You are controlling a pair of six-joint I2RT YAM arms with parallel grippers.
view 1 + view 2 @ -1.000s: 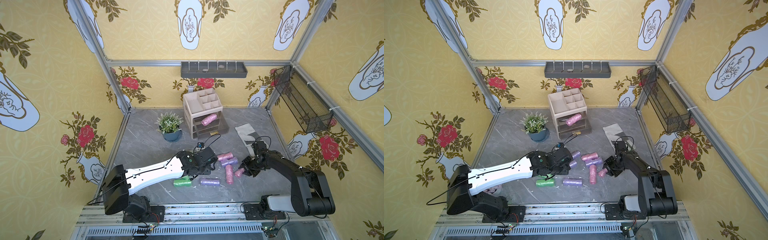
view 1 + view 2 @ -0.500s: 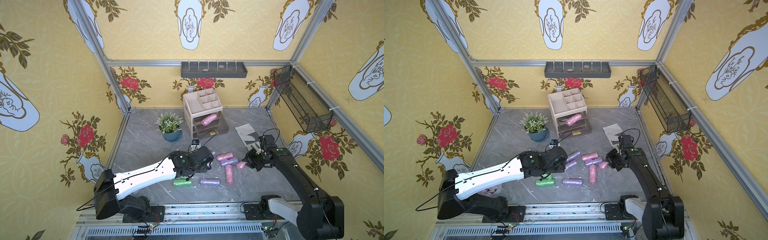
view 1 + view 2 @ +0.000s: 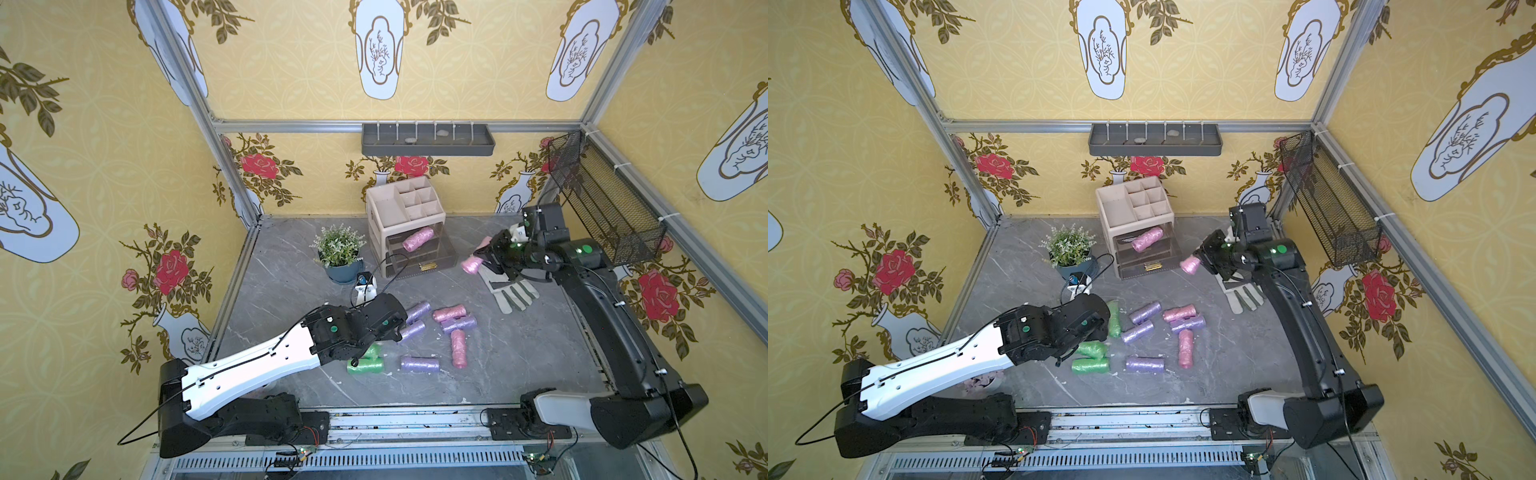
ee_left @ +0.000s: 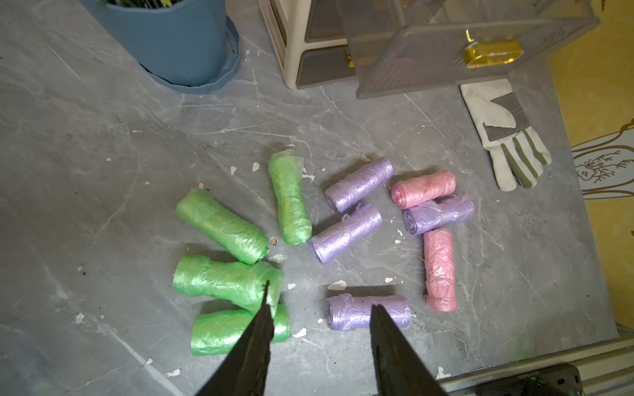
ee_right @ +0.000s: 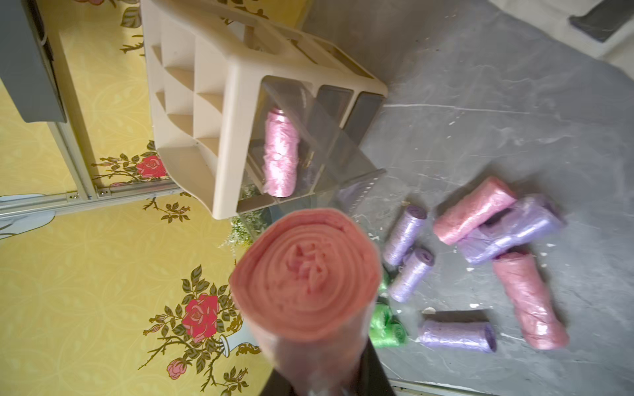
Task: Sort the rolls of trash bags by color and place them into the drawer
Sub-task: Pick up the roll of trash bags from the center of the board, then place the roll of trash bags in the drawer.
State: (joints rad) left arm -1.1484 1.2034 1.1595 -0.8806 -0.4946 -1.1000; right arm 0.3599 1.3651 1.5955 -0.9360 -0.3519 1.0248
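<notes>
Crinkled pink film roll (image 5: 305,274) clenched in right pincer (image 3: 484,259), left pincer (image 4: 320,296) parted, empty, above scattered glossy cylinders (image 4: 346,233)

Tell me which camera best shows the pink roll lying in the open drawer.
Right wrist view: the pink roll lies close and clear. Both top views show it small. The left wrist view shows only the drawer's tinted front.
</notes>
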